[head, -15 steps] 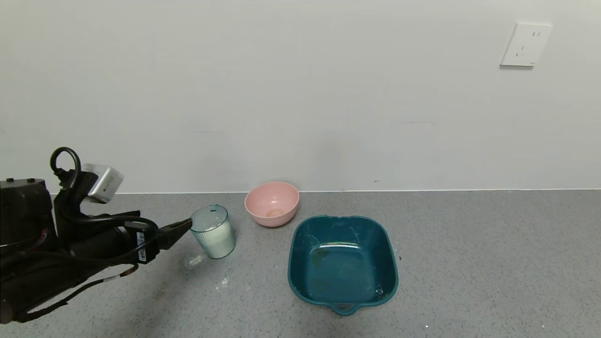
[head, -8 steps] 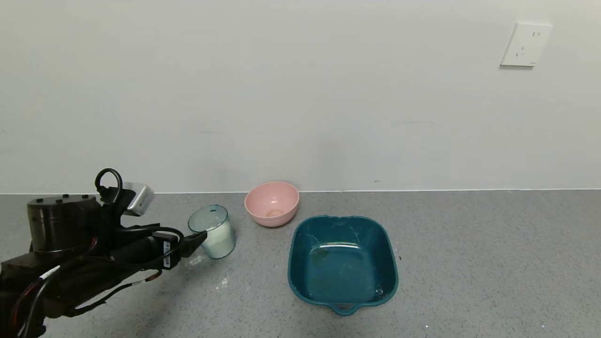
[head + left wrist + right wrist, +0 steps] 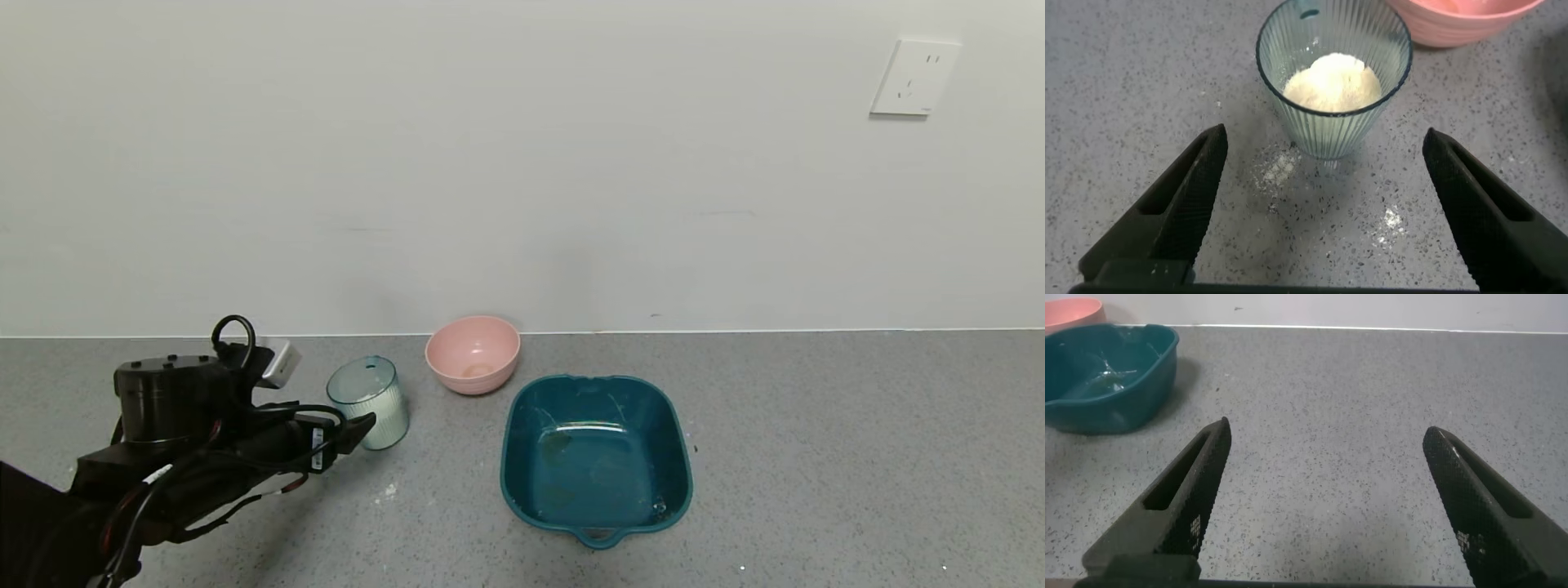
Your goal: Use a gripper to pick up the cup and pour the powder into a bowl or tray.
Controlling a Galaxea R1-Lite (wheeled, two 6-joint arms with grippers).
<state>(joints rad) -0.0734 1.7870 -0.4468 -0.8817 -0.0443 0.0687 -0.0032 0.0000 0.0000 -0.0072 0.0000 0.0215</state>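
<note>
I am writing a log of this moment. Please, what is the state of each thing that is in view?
Cup: upright on the counter, not gripped.
Powder: inside the cup; a few specks spilled beside it.
Basin: upright, no powder in it.
Pink bowl: upright behind the basin.
Left gripper: open, near the cup, not touching it.
Right gripper: open, holding nothing, away from the cup.

The grey speckled countertop (image 3: pixel 816 457) carries three vessels. The ribbed cup (image 3: pixel 369 402) stands upright at 9 o'clock from the teal basin (image 3: pixel 596 457). The pink bowl (image 3: pixel 473 354) sits at 11 o'clock from the basin. Small white powder spills (image 3: pixel 1278 170) lie on the surface beside the cup.
</note>
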